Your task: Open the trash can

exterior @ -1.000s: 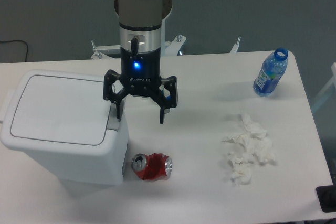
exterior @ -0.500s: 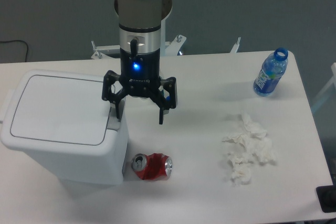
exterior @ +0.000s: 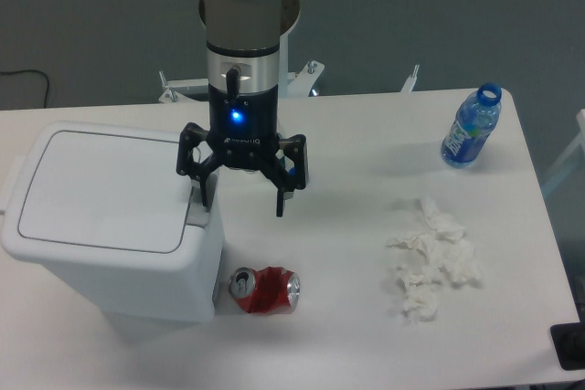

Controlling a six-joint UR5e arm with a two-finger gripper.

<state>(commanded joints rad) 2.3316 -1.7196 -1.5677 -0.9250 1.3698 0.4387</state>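
The white trash can [exterior: 110, 226] stands at the left of the table with its flat lid [exterior: 101, 189] down. Its grey latch tab [exterior: 197, 215] sits at the lid's right edge. My gripper [exterior: 242, 205] hangs open from the arm, pointing down. Its left fingertip [exterior: 205, 196] is at the latch tab, right on the bin's right edge. Its right finger [exterior: 281, 200] hangs over bare table to the right of the bin. I cannot tell if the left finger touches the tab.
A crushed red soda can [exterior: 265, 289] lies on the table just right of the bin's base. Crumpled white tissues [exterior: 431, 258] lie at the right. A blue water bottle [exterior: 472, 127] stands at the far right back.
The gripper has not moved. The lid stays down.
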